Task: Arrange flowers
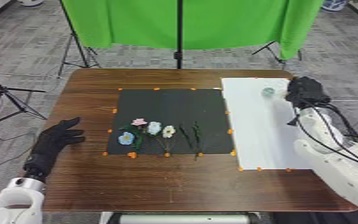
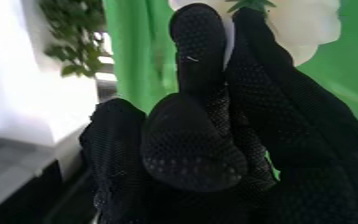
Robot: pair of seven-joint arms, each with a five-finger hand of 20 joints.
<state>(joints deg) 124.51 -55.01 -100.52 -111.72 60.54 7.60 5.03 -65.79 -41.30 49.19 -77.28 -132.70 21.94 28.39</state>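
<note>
Right hand (with white flower, apparently), brown table, green curtain.

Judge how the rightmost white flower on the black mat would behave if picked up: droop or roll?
The white flower may tip bloom-first if held low, since a broad head sits on a thin stem. It seems unlikely to roll far, its petals spreading wider than the stem.

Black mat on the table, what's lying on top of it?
On the black mat lie a pink flower, a blue flower, two whitish flowers and, beside them, two slim green sprigs. The mat directly under them is covered, so what's there can't be seen.
</note>
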